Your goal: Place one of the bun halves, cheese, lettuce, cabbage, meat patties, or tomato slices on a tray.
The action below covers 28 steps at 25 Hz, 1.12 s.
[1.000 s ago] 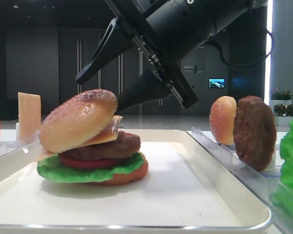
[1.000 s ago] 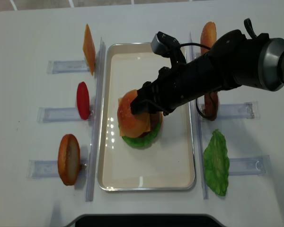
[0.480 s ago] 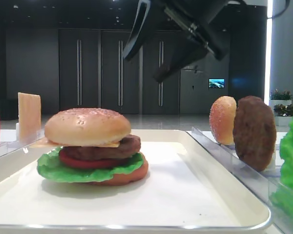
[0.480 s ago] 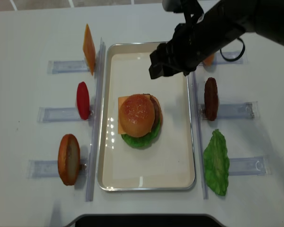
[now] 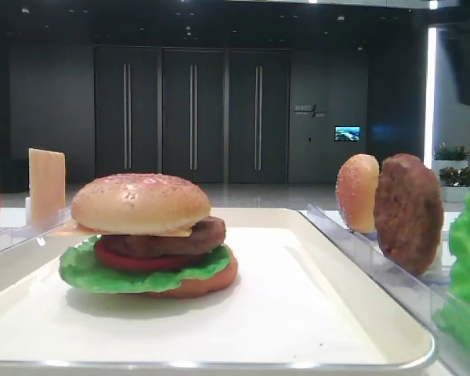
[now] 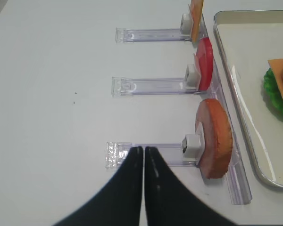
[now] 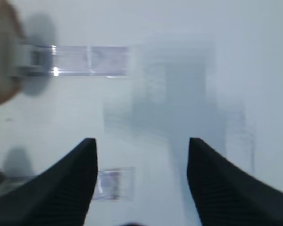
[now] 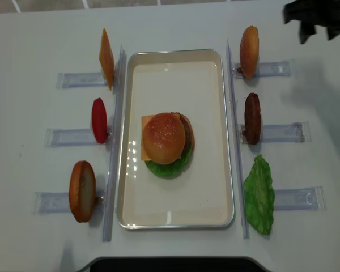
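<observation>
Pulled back to the table's far right corner, the right gripper (image 8: 306,25) spreads its fingers wide and empty; the sesame bun top (image 8: 165,137) caps the burger mid-tray (image 8: 175,218), well left; left fingers (image 6: 142,160) pinched together.

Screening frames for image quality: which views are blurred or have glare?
Right wrist view: smeared throughout, the right gripper and a clear rack soft-edged. Overhead view: sharp, with bright glints on the tray rim. Low side view: burger crisp, dark background. Left wrist view: sharp, evenly lit.

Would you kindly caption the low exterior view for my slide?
Finished burger stands on the tray, bun top in place.
</observation>
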### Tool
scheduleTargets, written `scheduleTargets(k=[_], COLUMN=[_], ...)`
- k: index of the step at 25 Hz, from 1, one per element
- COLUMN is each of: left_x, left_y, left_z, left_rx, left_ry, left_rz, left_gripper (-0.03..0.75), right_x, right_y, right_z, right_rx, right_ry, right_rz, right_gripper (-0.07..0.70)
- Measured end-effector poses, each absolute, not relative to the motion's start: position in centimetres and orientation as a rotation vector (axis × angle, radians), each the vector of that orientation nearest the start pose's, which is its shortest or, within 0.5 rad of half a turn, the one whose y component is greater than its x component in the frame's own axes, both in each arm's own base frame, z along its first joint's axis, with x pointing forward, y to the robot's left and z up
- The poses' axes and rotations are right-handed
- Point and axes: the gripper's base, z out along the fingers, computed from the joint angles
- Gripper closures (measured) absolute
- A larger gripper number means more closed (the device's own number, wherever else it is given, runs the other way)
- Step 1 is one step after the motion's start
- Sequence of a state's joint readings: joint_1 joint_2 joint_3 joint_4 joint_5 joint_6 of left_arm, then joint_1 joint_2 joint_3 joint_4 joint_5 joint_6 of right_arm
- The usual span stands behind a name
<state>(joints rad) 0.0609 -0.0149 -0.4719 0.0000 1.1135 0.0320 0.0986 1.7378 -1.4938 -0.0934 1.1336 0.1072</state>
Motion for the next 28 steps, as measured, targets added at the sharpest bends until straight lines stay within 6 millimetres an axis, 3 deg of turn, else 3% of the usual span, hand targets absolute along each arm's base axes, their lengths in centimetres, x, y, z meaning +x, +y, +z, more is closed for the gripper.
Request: scheduleTargets(k=[2,4,6,9,12,17,21,28], left_x=[-0.6,-0.6,-0.6,-0.6,-0.6,-0.6,-0.6,-0.6], left_y=[0.0,0.0,0.0,0.0,0.0,0.0,0.0,0.0], left_z=[26.5,26.5,26.5,26.5,26.5,26.5,26.5,26.5], left_rx=[-0.030,-0.030,-0.030,-0.030,-0.030,-0.030,-0.030,-0.030], left_ry=[2.111,2.111,2.111,2.111,2.111,2.111,2.111,2.111], left_rz=[0.056,0.056,0.056,0.056,0.056,0.056,0.056,0.056], left_gripper=[0.716,0.716,0.716,0.716,0.716,0.716,0.716,0.716], right_x=[35.7,35.4,35.1,33.5,29.0,20.1,14.5,7.6], right_y=[-1.0,-3.2,-3.9,-3.3,-2.3,-1.3,-0.9,-0.5], right_z=[29.0,28.9,29.0,29.1,29.1,27.3,26.5,26.6], right_rx=[0.094,0.156,0.173,0.156,0.126,0.096,0.108,0.103], right_ry=[2.904,2.928,2.934,2.941,2.965,3.008,2.979,2.721], right_rz=[-0.123,-0.116,-0.078,-0.021,-0.009,-0.006,-0.006,-0.013], right_gripper=[0.227,0.227,0.227,0.227,0.227,0.230,0.230,0.230])
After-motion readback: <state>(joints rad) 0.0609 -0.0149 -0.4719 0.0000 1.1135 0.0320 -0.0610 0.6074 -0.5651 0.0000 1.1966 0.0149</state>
